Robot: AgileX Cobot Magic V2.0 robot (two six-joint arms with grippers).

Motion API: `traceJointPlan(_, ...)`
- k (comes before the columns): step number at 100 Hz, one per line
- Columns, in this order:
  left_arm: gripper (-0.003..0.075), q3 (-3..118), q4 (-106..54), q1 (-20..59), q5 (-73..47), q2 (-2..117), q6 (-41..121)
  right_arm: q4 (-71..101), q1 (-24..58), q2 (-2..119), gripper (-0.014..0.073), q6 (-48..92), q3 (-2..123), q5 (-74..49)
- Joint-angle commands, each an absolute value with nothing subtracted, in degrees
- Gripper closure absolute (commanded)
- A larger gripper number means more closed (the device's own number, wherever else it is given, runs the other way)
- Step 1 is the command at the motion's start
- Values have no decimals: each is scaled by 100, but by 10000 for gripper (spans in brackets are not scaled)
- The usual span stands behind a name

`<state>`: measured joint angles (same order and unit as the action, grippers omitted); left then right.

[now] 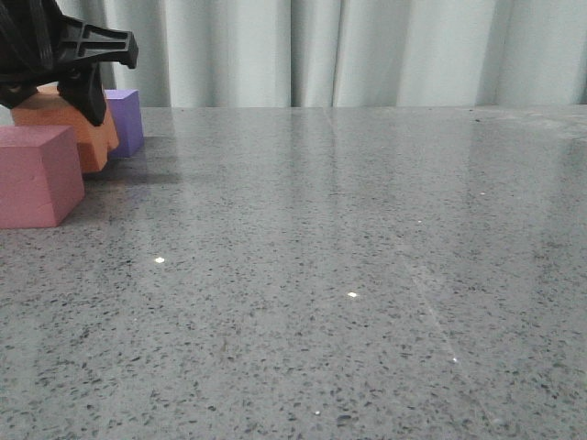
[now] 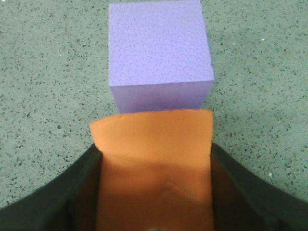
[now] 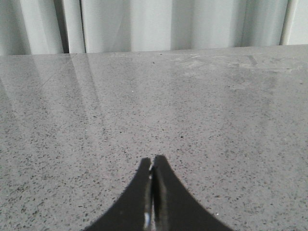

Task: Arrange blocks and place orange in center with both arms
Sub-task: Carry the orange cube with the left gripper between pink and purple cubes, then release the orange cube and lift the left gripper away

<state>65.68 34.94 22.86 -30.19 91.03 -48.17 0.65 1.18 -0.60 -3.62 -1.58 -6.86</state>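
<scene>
My left gripper point(image 1: 62, 93) is at the far left of the table, shut on the orange point(image 1: 75, 128) cube, which sits between its black fingers point(image 2: 72, 192). In the left wrist view the orange point(image 2: 153, 139) fills the gap between the jaws. The purple block point(image 2: 159, 53) stands just beyond it and close to it. In the front view the purple block point(image 1: 127, 119) is behind the orange and the pinkish-red block point(image 1: 37, 174) is in front of it, nearer the camera. My right gripper point(image 3: 153, 160) is shut on nothing over bare table and is out of the front view.
The grey speckled table point(image 1: 348, 257) stretches to the right of the three blocks. A pale curtain point(image 1: 367, 46) hangs behind its far edge. The pinkish-red block is cut off by the left edge of the front view.
</scene>
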Motion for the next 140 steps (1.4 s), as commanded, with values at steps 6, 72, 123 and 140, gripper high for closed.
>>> traceJointPlan(6,540,6722,3482,2276,-2765,8927,-4630,69,84,-172,661,-313,-79,-193)
traceJointPlan(72,506,6733,3375,2276,-2950,9230,-4503,69,84,-172,661,-313,-79,-193)
traceJointPlan(123,102,6753,3258,2276,-3107,9178,-4386,69,84,-172,661,-313,-79,-193)
traceJointPlan(140,102,6766,3258,2276,-3075,8919,-4364,69,84,-172,661,-313,-79,-193)
